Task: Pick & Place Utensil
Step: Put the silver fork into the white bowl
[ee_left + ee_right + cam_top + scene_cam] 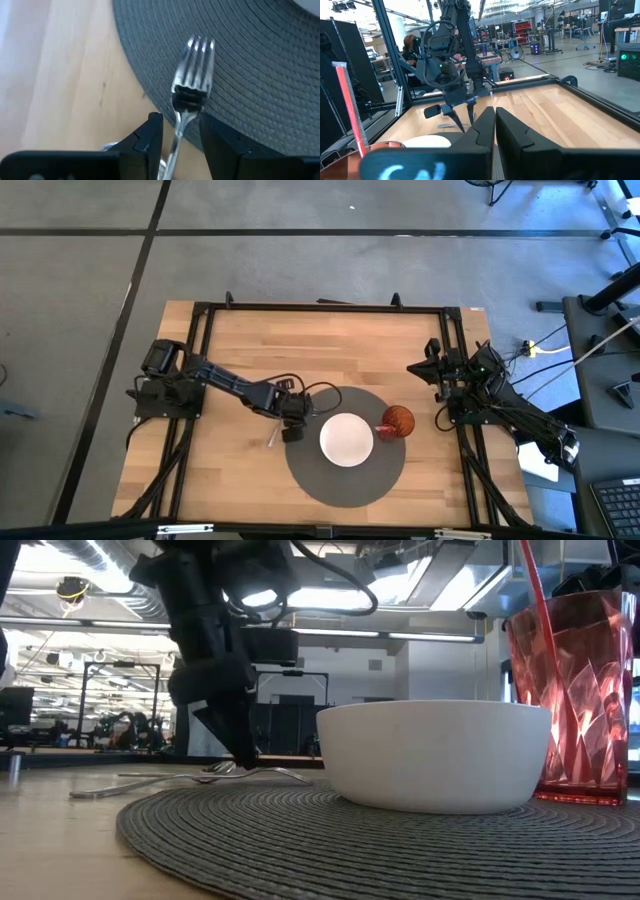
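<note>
A silver fork lies with its tines on the left edge of the round grey placemat and its handle on the wooden table. My left gripper is open and points down, one finger on each side of the fork's neck, with gaps showing on both sides. In the low view its fingertips reach down to the fork. My right gripper is shut and waits near the table's right edge.
A white bowl sits in the placemat's middle, just right of the fork. A red faceted cup with a red straw stands to the bowl's right. Bare wood lies left of and nearer than the fork. A black frame rims the table.
</note>
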Robot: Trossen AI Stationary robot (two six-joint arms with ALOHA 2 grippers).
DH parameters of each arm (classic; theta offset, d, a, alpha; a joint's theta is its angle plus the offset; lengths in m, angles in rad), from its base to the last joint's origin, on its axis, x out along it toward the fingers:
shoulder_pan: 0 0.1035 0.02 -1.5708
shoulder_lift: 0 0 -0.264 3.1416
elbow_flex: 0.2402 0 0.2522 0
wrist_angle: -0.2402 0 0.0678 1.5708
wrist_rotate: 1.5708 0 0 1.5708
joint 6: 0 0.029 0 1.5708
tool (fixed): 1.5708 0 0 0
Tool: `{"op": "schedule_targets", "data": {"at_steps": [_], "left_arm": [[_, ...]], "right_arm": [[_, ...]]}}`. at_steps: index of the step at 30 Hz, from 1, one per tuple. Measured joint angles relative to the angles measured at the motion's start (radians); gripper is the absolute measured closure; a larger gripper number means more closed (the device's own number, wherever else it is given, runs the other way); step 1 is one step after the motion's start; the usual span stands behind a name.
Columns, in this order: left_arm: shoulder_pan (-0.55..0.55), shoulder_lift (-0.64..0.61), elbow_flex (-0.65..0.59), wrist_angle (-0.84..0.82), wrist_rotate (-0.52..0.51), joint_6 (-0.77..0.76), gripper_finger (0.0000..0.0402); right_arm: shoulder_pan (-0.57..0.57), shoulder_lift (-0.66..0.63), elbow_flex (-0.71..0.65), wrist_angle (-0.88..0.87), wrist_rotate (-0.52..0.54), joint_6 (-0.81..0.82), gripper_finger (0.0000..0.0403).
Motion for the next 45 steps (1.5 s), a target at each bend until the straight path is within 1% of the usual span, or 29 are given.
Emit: {"op": "schedule_targets", "data": {"at_steps": [9, 15, 24, 30, 37, 42, 45], "left_arm": [[0.049, 0.0, 0.0, -0.023, 0.114, 0.001, 0.0281], [0.068, 0.004, 0.0, -0.026, 0.138, 0.018, 0.0281], [0.063, 0.005, -0.007, -0.02, 0.158, 0.018, 0.0281], [0.072, 0.005, -0.007, 0.01, 0.132, 0.042, 0.0281], [0.085, 0.008, -0.007, 0.038, 0.137, 0.053, 0.0281], [0.085, 0.059, -0.004, 0.058, 0.164, 0.053, 0.0281], [0.085, 0.095, -0.002, 0.094, 0.155, 0.06, 0.0282]], "right_arm": [[0.0, 0.0, 0.0, 0.0, 0.0, 0.0, 0.0386], [0.0, 0.0, 0.0, 0.006, 0.0, 0.003, 0.0386], [0.0, 0.0, 0.0, 0.004, -0.007, 0.001, 0.0386], [0.0, 0.0, 0.0, 0.004, -0.006, 0.0, 0.0386], [0.0, 0.0, 0.0, 0.004, -0.006, 0.0, 0.0386], [0.0, 0.0, 0.0, 0.004, -0.005, 0.0, 0.0386], [0.0, 0.0, 0.0, 0.001, -0.005, 0.0, 0.0386]]}}
